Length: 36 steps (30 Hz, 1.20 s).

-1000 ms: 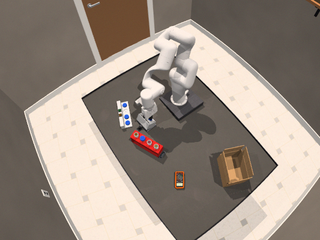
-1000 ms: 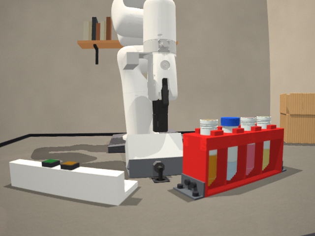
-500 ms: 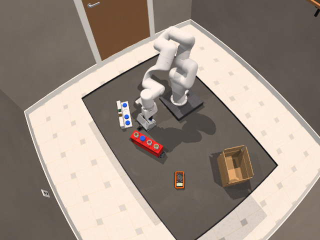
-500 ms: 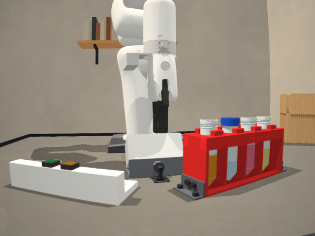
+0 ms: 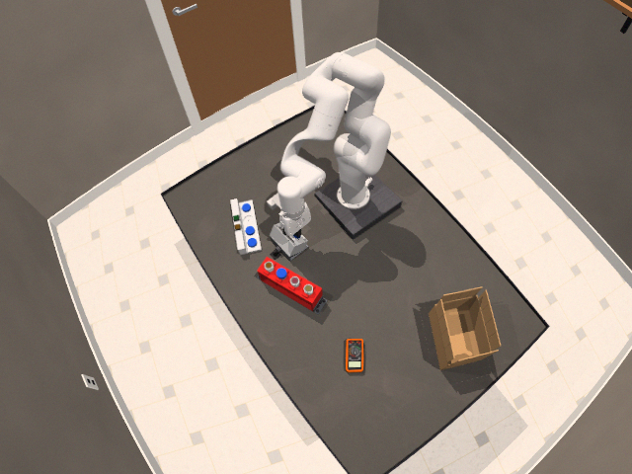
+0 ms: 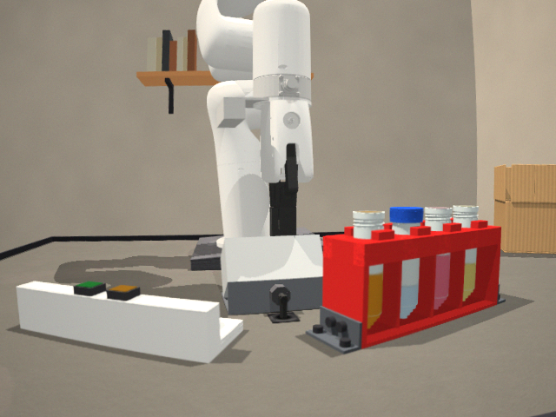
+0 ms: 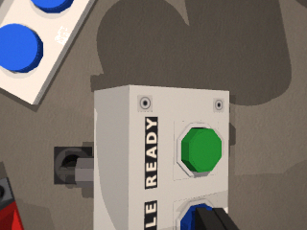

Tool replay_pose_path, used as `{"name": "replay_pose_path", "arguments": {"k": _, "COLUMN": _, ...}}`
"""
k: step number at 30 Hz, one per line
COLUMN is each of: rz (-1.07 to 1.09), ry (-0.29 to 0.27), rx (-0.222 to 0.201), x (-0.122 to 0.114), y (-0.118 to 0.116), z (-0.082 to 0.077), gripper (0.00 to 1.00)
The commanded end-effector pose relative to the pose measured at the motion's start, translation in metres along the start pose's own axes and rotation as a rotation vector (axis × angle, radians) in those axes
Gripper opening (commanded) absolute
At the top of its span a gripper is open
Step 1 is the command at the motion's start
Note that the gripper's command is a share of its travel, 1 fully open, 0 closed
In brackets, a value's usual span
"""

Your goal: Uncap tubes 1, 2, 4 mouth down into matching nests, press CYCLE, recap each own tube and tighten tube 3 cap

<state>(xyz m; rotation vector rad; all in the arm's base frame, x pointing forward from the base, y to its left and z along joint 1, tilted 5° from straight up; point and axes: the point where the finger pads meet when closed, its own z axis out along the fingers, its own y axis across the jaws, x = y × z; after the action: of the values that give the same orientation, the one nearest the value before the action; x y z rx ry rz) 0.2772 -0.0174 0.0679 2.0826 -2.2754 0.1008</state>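
My gripper (image 7: 218, 221) is shut and empty, its fingertips down on the blue CYCLE key (image 7: 194, 217) of the white key housing (image 6: 271, 274). The green READY key (image 7: 201, 149) sits beside it, uncovered. The red decapping station (image 6: 411, 278) holds four tubes. One tube keeps its blue cap (image 6: 406, 212); the other three stand open. The white cap tray (image 5: 246, 225) carries three blue caps (image 5: 250, 230) in its nests, with one nest empty. Two of those caps (image 7: 16, 47) show in the wrist view. The tray's green lamp (image 6: 89, 286) and amber lamp (image 6: 123, 290) look unlit.
An open cardboard box (image 5: 464, 327) and an orange multimeter (image 5: 354, 355) lie farther out on the dark mat. The arm's base plinth (image 5: 356, 201) stands behind the housing. A small black fitting (image 6: 281, 302) juts from the housing's front, close to the station's grey foot (image 6: 334, 329).
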Motion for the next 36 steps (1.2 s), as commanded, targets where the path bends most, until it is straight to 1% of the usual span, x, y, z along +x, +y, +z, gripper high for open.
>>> {"name": "replay_pose_path", "arguments": {"k": 1, "rz": 0.000, "ry": 0.000, "rx": 0.004, "x": 0.000, "y": -0.002, "z": 0.001, "gripper": 0.00}}
{"name": "replay_pose_path", "arguments": {"k": 26, "rz": 0.000, "ry": 0.000, "rx": 0.004, "x": 0.000, "y": -0.002, "z": 0.008, "gripper": 0.00}}
{"name": "replay_pose_path", "arguments": {"k": 36, "rz": 0.000, "ry": 0.000, "rx": 0.004, "x": 0.000, "y": -0.002, "z": -0.022, "gripper": 0.00}}
